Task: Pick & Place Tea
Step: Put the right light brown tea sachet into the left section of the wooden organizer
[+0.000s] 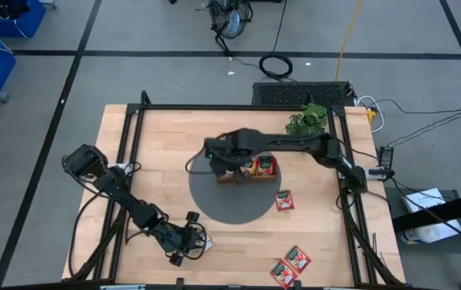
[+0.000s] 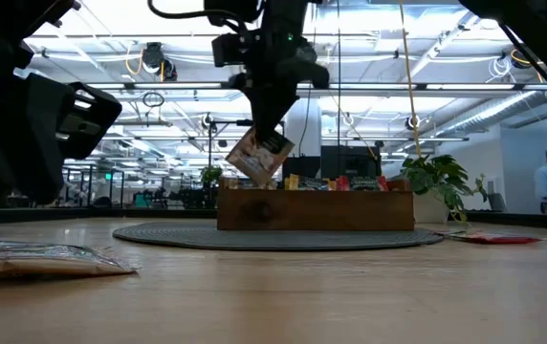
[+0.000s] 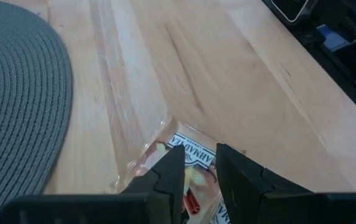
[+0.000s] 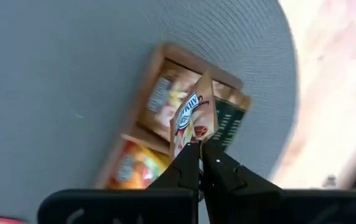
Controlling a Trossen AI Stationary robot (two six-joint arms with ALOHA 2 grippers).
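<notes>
My right gripper point(image 2: 272, 129) hangs over the left end of the brown wooden tray point(image 2: 317, 208), shut on a beige tea sachet point(image 2: 259, 156). The tray stands on a round grey mat point(image 1: 230, 201) and holds orange point(image 4: 134, 165), beige and dark green sachets in its compartments. Near the table's front left, my left gripper point(image 3: 196, 160) is part open above a clear plastic bag point(image 3: 147, 149) of tea sachets that lies flat on the wood. Loose red sachets point(image 1: 284, 200) lie on the table at the right. My left gripper has nothing between its two fingers, with a printed sachet inside the bag showing in the gap. The fingers slant down at it, and the bag lies on the table. My right gripper pinches the sachet's upper corner point(image 2: 269, 139) between its fingertips point(image 4: 218, 163), pointing steeply down. The sachet hangs tilted below the fingers, clear above the tray's left compartment.
A small green plant point(image 1: 307, 119) stands at the table's far right behind the tray. Two more red sachets point(image 1: 291, 266) lie near the front right edge. Black frame rails point(image 1: 130, 145) run along the table's sides. Bare wood lies between mat and bag.
</notes>
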